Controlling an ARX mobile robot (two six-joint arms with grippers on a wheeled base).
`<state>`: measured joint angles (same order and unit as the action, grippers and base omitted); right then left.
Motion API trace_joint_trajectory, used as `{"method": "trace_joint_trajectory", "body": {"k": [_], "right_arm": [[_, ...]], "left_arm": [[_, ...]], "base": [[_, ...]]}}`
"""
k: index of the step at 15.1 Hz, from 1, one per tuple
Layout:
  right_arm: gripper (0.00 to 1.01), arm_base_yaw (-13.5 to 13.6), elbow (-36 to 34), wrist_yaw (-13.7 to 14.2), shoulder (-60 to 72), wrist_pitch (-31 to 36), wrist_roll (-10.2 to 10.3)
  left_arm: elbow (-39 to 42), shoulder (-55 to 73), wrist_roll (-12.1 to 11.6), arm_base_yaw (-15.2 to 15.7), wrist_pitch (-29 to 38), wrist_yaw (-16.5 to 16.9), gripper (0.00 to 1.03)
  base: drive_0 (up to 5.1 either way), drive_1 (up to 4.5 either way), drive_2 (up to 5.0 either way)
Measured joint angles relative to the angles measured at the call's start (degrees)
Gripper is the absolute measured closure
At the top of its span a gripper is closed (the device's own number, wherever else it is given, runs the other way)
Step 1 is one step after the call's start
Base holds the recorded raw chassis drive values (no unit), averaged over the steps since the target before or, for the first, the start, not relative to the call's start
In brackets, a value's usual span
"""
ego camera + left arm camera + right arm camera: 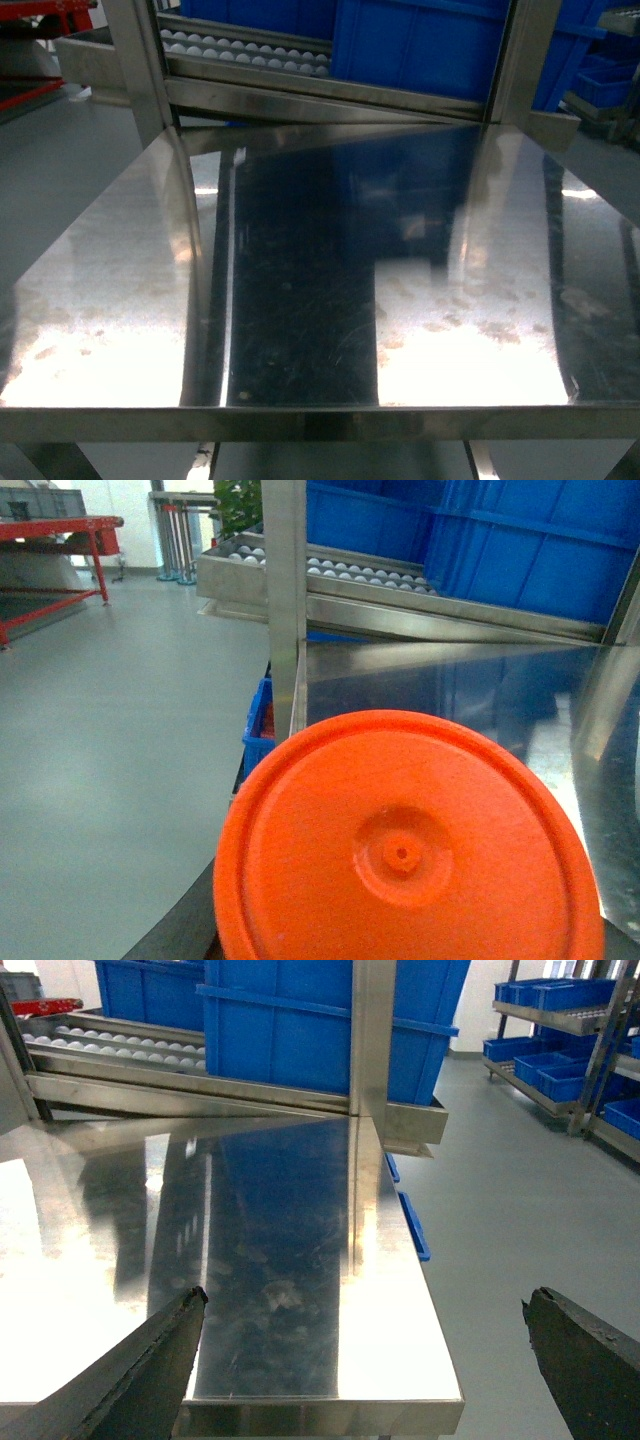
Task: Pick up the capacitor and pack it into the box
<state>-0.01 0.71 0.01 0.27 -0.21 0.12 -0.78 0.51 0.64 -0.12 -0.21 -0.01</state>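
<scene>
Left wrist view: capacitor [405,850] hides the left end effector, perhaps gripped; right end effector [365,1360] spread.

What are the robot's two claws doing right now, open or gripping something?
Left: most likely gripping something; its fingers are out of view, and a big orange disc fills its camera.
Right gripper: open, holding nothing, jaws wide apart over the steel table.

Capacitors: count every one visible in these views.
1. The orange capacitor fills the lower part of the left wrist view, close to the camera. None shows in the head or right wrist views; more may be hidden.
</scene>
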Motion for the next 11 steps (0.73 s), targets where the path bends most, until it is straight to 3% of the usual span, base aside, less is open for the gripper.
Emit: {"method": "trace_joint_trajectory", "body": {"k": [11], "right_arm": [[0.03, 0.0, 0.0, 0.0, 0.0, -0.1, 0.0]], "left_arm": [[0.0, 0.0, 0.0, 0.0, -0.2, 0.0, 0.59]], "base": [[0.0, 0.00, 0.0]]}}
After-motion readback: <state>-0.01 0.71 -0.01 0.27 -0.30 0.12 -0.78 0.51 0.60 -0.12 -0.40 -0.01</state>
